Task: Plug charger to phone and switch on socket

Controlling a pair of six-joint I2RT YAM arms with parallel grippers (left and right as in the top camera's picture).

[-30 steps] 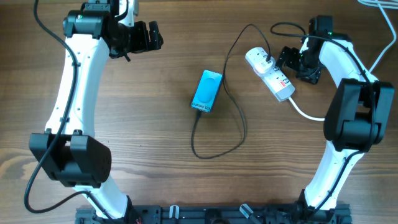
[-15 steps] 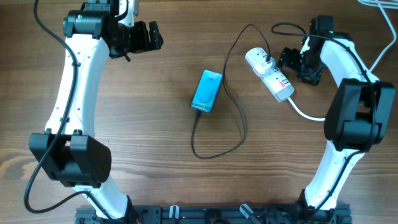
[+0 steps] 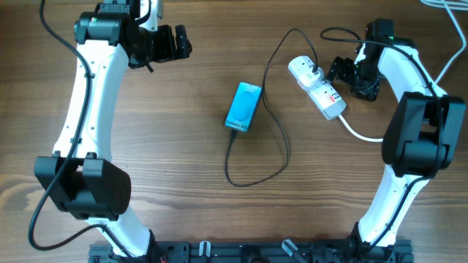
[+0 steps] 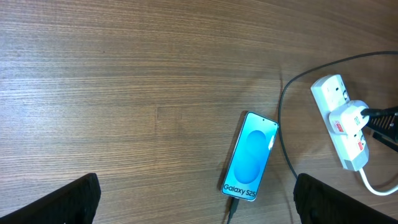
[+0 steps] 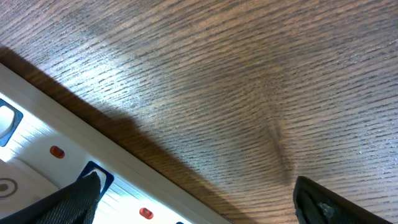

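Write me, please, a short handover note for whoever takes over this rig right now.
Left gripper: open, empty, away from the phone.
Right gripper: open, empty, beside the socket.
The phone lies flat, screen up; the charger reaches its lower end and looks plugged in, though not certainly.
Left: check that plug, then press the socket switch; its position cannot be told.

bare table point(image 3: 175, 153) left of phone point(image 3: 243, 107), charger point(image 3: 285, 150) looping its right, socket point(image 3: 316, 86) beyond
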